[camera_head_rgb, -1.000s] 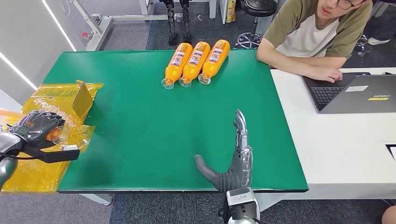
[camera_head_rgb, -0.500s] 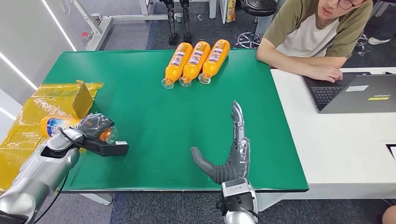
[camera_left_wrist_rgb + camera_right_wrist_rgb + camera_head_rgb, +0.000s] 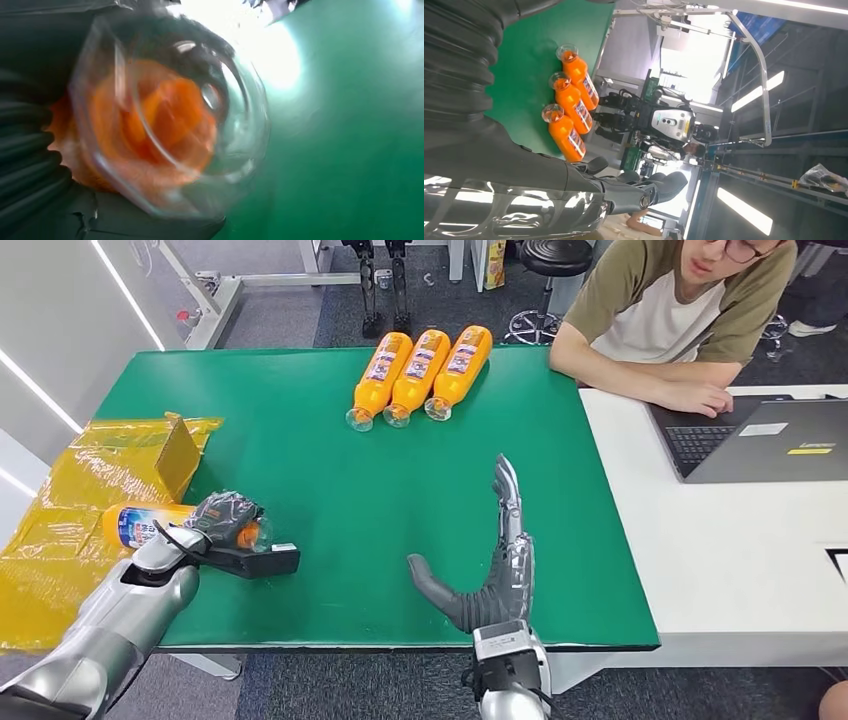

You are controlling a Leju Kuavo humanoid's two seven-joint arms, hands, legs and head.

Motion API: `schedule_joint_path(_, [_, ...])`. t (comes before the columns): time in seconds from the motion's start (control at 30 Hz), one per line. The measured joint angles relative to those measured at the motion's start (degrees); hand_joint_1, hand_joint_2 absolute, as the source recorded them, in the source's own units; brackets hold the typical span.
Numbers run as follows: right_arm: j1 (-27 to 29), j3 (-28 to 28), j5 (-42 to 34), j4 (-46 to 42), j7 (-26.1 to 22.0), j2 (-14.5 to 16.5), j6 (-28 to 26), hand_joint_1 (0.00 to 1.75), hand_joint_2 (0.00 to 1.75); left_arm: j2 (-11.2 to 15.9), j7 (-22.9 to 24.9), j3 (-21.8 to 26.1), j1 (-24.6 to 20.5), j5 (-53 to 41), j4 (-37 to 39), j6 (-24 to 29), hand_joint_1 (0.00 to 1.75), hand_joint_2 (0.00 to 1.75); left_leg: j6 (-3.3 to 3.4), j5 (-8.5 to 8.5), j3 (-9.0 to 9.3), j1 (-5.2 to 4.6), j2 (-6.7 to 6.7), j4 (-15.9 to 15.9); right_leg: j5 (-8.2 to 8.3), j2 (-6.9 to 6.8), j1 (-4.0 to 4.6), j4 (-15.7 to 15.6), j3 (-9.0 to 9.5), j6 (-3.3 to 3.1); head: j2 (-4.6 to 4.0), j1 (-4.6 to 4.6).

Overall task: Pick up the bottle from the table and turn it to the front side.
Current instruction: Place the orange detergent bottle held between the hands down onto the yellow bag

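The orange bottle (image 3: 150,523) lies sideways in the left robot hand (image 3: 226,519), fingers wrapped round its neck end, at the green surface's (image 3: 330,470) left edge (beside the yellow bag (image 3: 70,540)), while the right robot hand (image 3: 497,575) is held upright, open and empty.

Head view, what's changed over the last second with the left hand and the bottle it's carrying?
The left hand, gripping the orange juice bottle with the blue-and-white label, carried it from over the yellow plastic wrap to the green table's left edge. The open right hand barely shifted; the three orange bottles lying side by side stayed put.
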Motion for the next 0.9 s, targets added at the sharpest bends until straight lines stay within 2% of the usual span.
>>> schedule_joint_path(0.1, [-0.7, 0.1, -0.2, 0.3, 0.0, 0.0, -0.4, 0.00, 1.75, -0.2, 1.4, 0.5, 0.0, 0.6, 0.4, -2.9, 0.02, 1.75, -0.03, 0.02, 0.03, 0.00, 0.00, 0.0, 0.01, 0.00, 0.00, 0.0, 0.01, -0.01, 0.00, 0.00])
schedule_joint_path(0.5, [-1.5, 0.6, -1.1, 0.9, 0.3, 0.0, -1.1, 0.00, 1.75, -0.2, 0.6, 4.9, 0.3, 5.8, 0.6, -6.1, 0.00, 1.75, -0.10, 0.06, 0.06, 0.01, -0.02, 0.0, 0.00, 0.01, 0.00, 0.1, 0.01, -0.04, 0.00, 0.00])
schedule_joint_path(0.77, [-1.4, 0.7, -1.0, 0.8, 1.0, 0.0, -0.4, 0.00, 1.75, 0.2, -4.9, 7.5, 1.1, 7.9, 0.6, -3.6, 0.00, 1.75, -0.10, 0.07, 0.05, 0.01, 0.00, 0.0, 0.00, 0.02, 0.01, 0.1, -0.02, -0.04, 0.00, -0.01])
schedule_joint_path(0.9, [-1.4, 0.7, -1.0, 0.8, 1.0, 0.0, -0.3, 0.00, 1.75, 0.4, -5.5, 7.7, 1.3, 7.9, 0.6, -3.0, 0.00, 1.75, -0.10, 0.07, 0.04, 0.01, -0.01, 0.0, 0.00, 0.01, 0.01, 0.1, -0.03, -0.04, 0.00, 0.00])
